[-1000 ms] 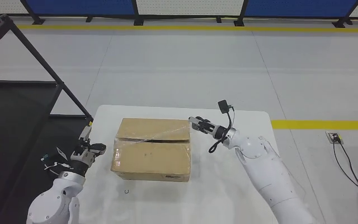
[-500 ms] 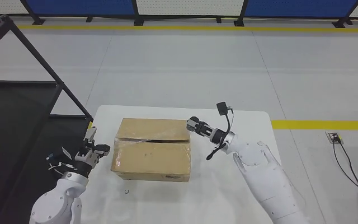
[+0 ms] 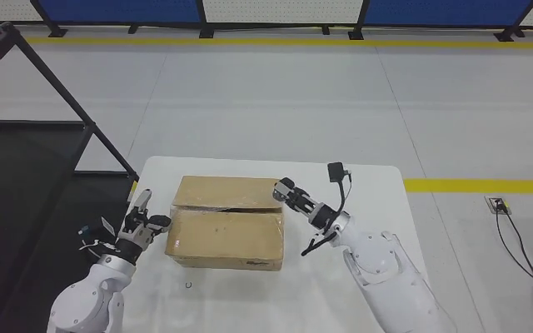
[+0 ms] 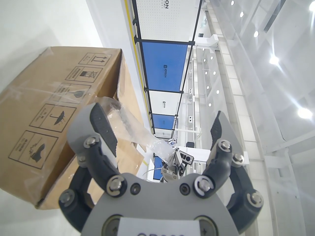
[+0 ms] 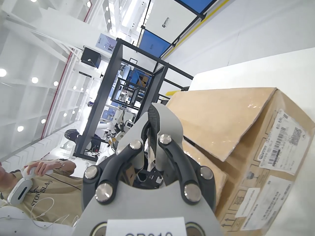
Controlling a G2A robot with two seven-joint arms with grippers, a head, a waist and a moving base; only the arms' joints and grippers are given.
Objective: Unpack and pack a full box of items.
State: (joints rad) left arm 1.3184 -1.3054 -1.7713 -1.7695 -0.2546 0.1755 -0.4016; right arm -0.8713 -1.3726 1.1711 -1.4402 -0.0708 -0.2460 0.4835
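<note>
1. Cardboard box [image 3: 226, 223] sits roughly mid-way on the white table [image 3: 241, 291], long side twd the robot. Top flaps are down but not flat. From the R wrist cam, one flap's edge stands a bit proud of the other.
2. Clear tape strip [image 4: 137, 131] is peeled up off the box top, crinkled, and runs across the lid twd the R end.
3. R gripper [image 5: 153, 114] is at the box's R end, by the top edge near the seam. Its fingers are pinched tight together. From the L wrist cam the tape's far end goes right into them, so I read it as gripping the tape.
4. L gripper [image 4: 158, 117] is just beside the box's L end, abt level w/ the top edge. Fingers are spread wide w/ nothing between them. One pad [image 4: 103, 126] is close to where the tape leaves the box; can't tell if it's touching.
5. Small dark ring [image 3: 189, 287] lies on the table in front of the box, apart from it.
6. Black metal frame [image 3: 58, 91] stands off the table's L side.
</note>
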